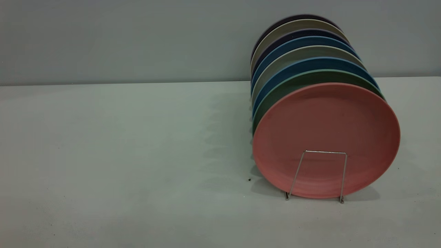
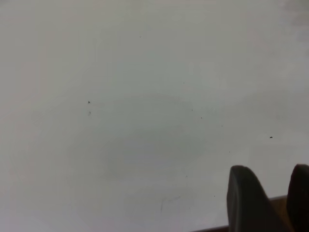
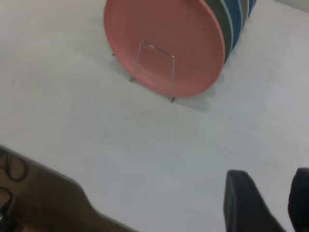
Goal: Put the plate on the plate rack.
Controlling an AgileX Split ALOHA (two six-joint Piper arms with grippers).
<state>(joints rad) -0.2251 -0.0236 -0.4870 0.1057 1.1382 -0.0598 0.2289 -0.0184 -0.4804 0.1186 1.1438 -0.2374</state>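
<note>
The salmon-pink plate (image 1: 325,137) stands upright at the front of the wire plate rack (image 1: 322,172), behind its front loop. It also shows in the right wrist view (image 3: 164,46), with the rack's loop (image 3: 154,70) in front of it. Neither gripper appears in the exterior view. My right gripper (image 3: 268,198) is open and empty, over the table well away from the plate. My left gripper (image 2: 270,193) is open and empty over bare table near its edge.
Behind the pink plate stand a teal-green plate (image 1: 275,93), blue plates (image 1: 272,62) and several others in a row on the rack. The white table (image 1: 120,155) stretches left of the rack. A grey wall (image 1: 120,38) stands behind. The table's edge shows in the right wrist view (image 3: 72,188).
</note>
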